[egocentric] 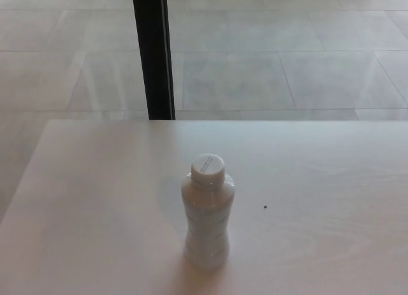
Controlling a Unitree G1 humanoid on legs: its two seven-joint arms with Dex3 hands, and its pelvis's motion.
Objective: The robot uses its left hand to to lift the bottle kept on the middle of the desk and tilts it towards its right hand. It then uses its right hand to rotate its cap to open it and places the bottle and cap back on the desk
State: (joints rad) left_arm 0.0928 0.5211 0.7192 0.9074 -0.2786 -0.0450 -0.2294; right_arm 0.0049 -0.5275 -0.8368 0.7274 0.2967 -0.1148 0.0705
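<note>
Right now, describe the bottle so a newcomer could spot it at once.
Start at the pale wooden desk in front of the tiled floor and black post. Near its middle, towards the near edge, stands an upright white bottle with a waisted body and a white cap still on. Only a tiny dark speck lies nearby, to its right.

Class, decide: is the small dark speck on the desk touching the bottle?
Apart. The head view shows bare desk between the bottle and the speck.
</note>
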